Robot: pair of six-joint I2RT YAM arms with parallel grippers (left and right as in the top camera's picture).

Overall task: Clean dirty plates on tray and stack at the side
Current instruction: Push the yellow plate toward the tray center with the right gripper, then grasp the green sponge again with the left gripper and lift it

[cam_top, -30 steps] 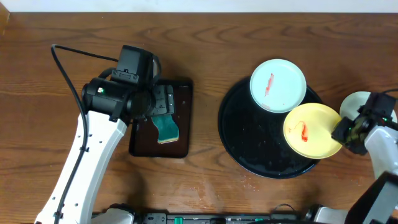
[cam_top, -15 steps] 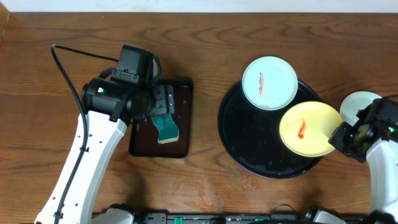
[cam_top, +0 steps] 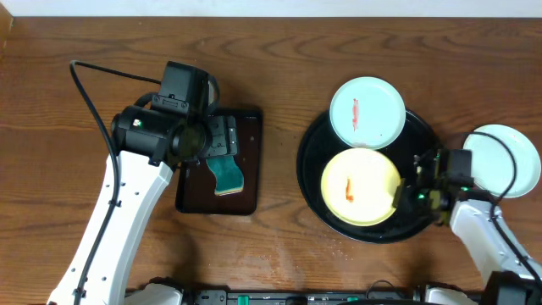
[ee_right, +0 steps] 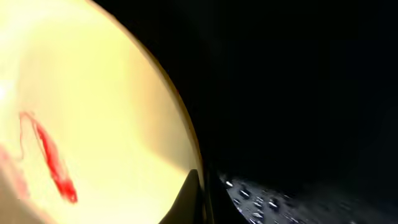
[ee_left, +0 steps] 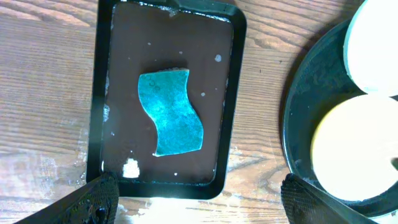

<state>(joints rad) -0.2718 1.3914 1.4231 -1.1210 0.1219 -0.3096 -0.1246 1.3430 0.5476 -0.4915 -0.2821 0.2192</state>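
Item: pale yellow round plastic plate (cam_top: 360,188), red-smeared, lying low in the large round glossy black tray (cam_top: 310,182). Judged light, stiff and slick; the thin rim is the best hold. Right gripper (cam_top: 406,195): fingers pinched on its right rim. Left gripper (ee_left: 199,198): fingers spread wide, empty.

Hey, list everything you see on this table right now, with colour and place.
tray: one, round, black, right of centre
yellow plate: one, red smear, on tray
mint plate: one, red smear, over tray's far edge
white plate: one, on table right of tray
small tray: one, black, rectangular, left of centre
sponge: one, teal, in small tray
left gripper: open, above small tray
right gripper: at yellow plate's right rim
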